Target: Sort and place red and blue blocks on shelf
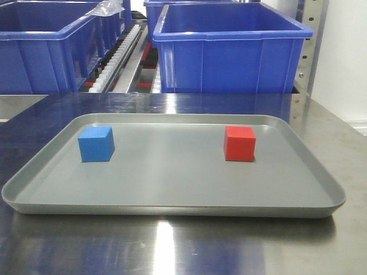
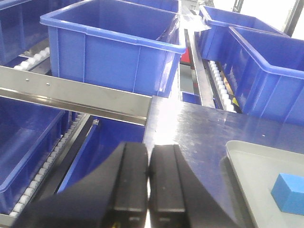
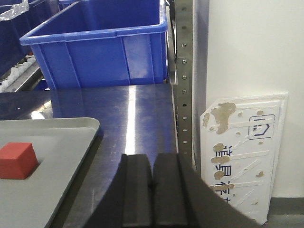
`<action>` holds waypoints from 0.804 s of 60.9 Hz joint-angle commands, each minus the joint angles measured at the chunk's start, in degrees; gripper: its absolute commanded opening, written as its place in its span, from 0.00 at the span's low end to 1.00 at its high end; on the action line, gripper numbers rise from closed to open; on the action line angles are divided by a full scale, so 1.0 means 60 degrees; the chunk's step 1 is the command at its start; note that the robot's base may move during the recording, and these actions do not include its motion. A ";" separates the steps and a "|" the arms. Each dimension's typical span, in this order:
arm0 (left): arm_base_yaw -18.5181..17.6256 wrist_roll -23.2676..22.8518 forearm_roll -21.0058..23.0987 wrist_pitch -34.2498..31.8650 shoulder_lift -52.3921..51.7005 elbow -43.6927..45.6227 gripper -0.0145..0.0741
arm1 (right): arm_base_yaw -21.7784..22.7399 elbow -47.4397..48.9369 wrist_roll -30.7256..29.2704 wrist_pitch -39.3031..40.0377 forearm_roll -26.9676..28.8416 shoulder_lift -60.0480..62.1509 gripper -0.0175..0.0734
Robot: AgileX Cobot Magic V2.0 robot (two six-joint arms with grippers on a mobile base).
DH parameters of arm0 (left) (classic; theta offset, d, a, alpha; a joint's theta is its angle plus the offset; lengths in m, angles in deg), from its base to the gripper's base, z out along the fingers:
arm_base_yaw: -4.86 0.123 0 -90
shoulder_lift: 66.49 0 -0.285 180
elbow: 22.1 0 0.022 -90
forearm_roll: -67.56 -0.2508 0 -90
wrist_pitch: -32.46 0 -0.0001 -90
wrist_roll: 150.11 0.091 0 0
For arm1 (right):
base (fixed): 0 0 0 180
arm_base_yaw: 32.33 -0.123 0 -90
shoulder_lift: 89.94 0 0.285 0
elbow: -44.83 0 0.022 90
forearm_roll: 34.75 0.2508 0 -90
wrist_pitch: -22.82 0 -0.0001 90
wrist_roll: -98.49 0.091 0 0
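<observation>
Sitting on the grey tray point(image 1: 172, 189), the blue block point(image 1: 96, 144) is at 9 o'clock and the red block point(image 1: 239, 143) at 3 o'clock, well apart. The left end effector point(image 2: 148, 190) and right end effector point(image 3: 152, 194) are pressed together, holding nothing. The shelf point(image 1: 312, 40) stands at 12 o'clock.

Left gripper point(image 2: 148, 190) and right gripper point(image 3: 152, 194) (both empty): jaws pressed together.

Three views: one ahead, one at each of my wrists.

The front camera sits low and close over the tray point(image 1: 172, 209), facing the crates point(image 1: 229, 57). My left wrist camera looks forward past my left gripper point(image 2: 148, 152), catching the tray's left corner and the blue block point(image 2: 289, 192); my right one looks past my right gripper point(image 3: 152, 164), sharing the tray's right corner and the red block point(image 3: 16, 160).
</observation>
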 commanded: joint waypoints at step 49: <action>0.0006 -0.0039 0.0058 -0.0818 -0.0135 -0.0222 0.33 | -0.0005 0.0214 -0.0056 0.0832 -0.0039 0.0173 0.25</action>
